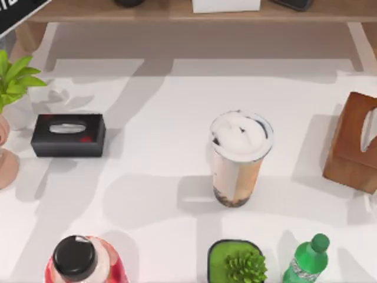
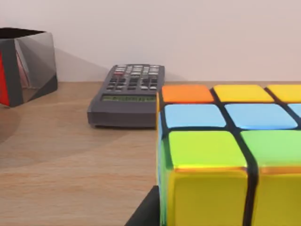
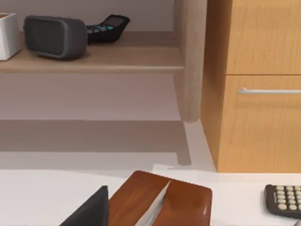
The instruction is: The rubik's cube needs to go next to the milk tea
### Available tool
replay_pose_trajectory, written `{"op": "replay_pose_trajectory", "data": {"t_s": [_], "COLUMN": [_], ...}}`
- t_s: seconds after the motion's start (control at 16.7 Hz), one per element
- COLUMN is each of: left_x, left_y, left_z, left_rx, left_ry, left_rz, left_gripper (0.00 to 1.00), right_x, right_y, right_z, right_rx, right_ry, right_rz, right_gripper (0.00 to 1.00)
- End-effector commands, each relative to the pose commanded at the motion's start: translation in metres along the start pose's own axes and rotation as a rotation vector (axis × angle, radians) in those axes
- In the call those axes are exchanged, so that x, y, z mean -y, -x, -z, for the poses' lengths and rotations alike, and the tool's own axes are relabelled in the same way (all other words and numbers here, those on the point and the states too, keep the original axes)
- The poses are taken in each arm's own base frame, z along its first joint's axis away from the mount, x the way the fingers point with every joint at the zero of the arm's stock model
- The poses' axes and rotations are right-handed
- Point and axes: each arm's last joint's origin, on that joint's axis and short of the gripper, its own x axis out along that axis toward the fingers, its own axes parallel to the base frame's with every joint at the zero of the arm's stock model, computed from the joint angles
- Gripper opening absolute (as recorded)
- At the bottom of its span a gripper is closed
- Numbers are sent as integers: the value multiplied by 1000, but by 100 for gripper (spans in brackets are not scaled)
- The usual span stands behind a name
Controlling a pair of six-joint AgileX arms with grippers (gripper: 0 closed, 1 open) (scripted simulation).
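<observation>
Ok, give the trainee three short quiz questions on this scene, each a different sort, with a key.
1. True or false: the milk tea stands upright on the white table.
2. In the left wrist view, the rubik's cube sits on: A) a wooden surface B) the white table C) a tray.
3. Fill in: in the top view, the black tissue box lies to the ____ of the milk tea.

Key: 1 true; 2 A; 3 left.
</observation>
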Motion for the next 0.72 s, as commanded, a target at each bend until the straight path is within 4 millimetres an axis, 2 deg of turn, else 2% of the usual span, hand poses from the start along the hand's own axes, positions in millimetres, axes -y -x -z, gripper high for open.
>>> {"op": "replay_pose_trajectory", "data": {"t_s": [0.06, 0.12, 0.54, 0.72], "left_x": [0, 0, 0, 1], "left_y": [0, 0, 0, 2], "left_z": [0, 0, 0, -7], "left_rx": [0, 0, 0, 15], "left_ry": [0, 0, 0, 6], "left_rz": [0, 0, 0, 6], "left_gripper": [2, 0, 0, 0], "right_x": [0, 0, 0, 0], "right_y": [0, 0, 0, 0], "right_z": [0, 0, 0, 0], "right_rx": [0, 0, 0, 0], "right_ry": [0, 0, 0, 0], "right_rz": [0, 0, 0, 0], "right_gripper": [100, 100, 100, 100]}}
